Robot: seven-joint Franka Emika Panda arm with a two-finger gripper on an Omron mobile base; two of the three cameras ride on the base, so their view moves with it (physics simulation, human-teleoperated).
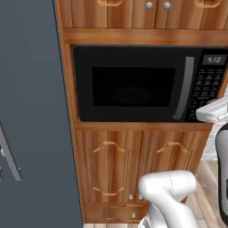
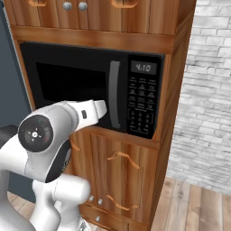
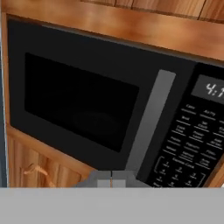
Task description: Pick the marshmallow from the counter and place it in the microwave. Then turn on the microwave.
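Arm up close, elbow bent, hand reaching toward microwave front.
White arm fills lower left of right base view w/ big round joint nearest cam; forearm angles up-right to the microwave, door shut. Gripper sits at lower edge of door, near bottom of grey handle, left of keypad; fingers closed together, nothing between them. Display lit. Wood cabinets below.

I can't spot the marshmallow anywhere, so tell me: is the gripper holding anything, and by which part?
Nothing is held. The gripper is shut with its tips together, bare, in front of the closed microwave.
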